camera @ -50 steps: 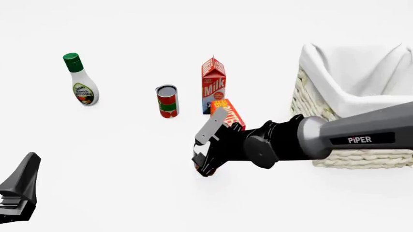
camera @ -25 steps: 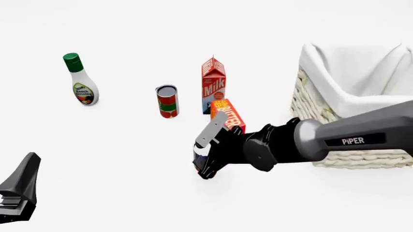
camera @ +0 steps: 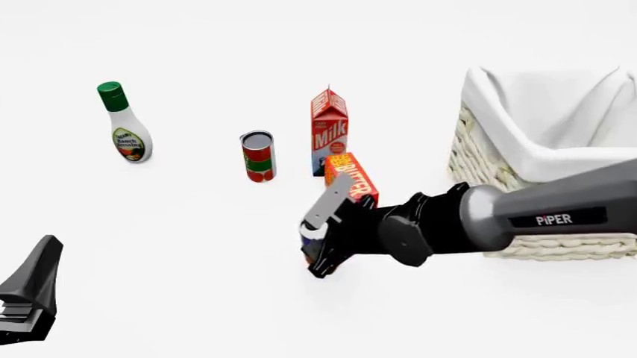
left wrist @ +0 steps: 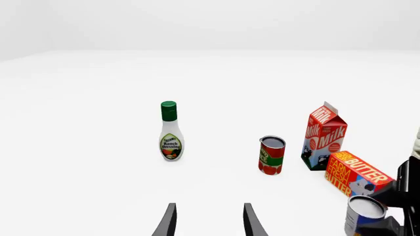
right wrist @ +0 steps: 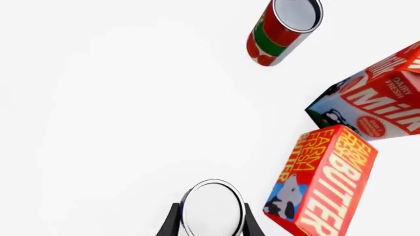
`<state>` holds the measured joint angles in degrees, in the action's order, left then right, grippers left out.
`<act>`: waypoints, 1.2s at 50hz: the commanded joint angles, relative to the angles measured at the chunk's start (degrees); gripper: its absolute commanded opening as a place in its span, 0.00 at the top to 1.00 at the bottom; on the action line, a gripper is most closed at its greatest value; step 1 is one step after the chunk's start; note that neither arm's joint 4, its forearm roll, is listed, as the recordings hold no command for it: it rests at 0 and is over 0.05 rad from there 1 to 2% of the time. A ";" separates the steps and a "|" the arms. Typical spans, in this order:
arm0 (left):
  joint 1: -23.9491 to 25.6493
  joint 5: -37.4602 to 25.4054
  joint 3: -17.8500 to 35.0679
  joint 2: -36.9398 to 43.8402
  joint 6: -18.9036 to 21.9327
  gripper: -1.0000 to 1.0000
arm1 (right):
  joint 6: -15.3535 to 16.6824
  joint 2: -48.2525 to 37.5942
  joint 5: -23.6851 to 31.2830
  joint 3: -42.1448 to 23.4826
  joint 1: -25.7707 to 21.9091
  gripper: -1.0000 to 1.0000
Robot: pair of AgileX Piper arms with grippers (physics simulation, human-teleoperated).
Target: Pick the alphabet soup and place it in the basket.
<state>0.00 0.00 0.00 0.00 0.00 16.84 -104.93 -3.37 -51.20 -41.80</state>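
**Closing on the soup can, then up and over to the basket**

I have the right end effector (camera: 316, 250) down around the alphabet soup (right wrist: 212, 209), which stands on the tabletop (camera: 179, 239) in front of the butter box (camera: 350, 176) and well left of the basket (camera: 538, 160). In the right wrist view the can's pale lid sits between the two fingers (right wrist: 172, 221), which look pressed against its sides, so I judge it gripped or very nearly so. I want a firm squeeze confirmed before lifting, with the can kept upright. The butter box and milk carton (camera: 330, 131) stand close behind, so I plan to rise straight up first, then swing right, clearing the basket's cloth rim before lowering. The left end effector (left wrist: 208, 221) hangs spread apart and empty near my side, away from the red-and-green can (camera: 258, 156) and dressing bottle (camera: 125, 133)
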 commanded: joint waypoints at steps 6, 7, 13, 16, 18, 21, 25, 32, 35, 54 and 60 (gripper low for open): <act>0.00 0.00 0.00 0.00 0.00 0.00 | 0.75 7.60 2.53 2.63 1.05 1.00; 0.00 0.00 0.00 0.00 0.00 0.00 | 0.89 8.36 2.94 2.77 1.07 1.00; 0.00 0.00 0.00 0.00 0.00 0.00 | 2.13 15.19 7.01 2.93 1.55 1.00; 0.00 0.00 0.00 0.00 0.00 0.00 | 2.74 17.80 8.71 2.78 1.78 1.00; 0.00 0.00 0.00 0.00 0.00 0.00 | 3.22 20.44 10.47 2.58 2.02 1.00; 0.00 0.00 0.00 0.00 0.00 0.00 | 3.90 24.06 12.95 2.26 2.48 1.00; 0.00 0.00 0.00 0.00 0.00 0.00 | 4.59 27.30 15.18 1.58 3.30 1.00; 0.00 0.00 0.00 0.00 0.00 0.00 | 6.02 32.38 19.26 -0.34 5.63 1.00; 0.00 0.00 0.00 0.00 0.00 0.00 | 6.34 33.52 20.51 -1.30 6.43 1.00; 0.00 0.00 0.00 0.00 0.00 0.00 | 9.53 37.37 26.53 -7.51 11.11 1.00; 0.00 0.00 0.00 0.00 0.00 0.00 | 10.31 37.75 27.39 -9.25 13.21 1.00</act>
<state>0.00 0.00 0.00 0.00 0.00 27.08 -69.06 21.83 -57.00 -31.59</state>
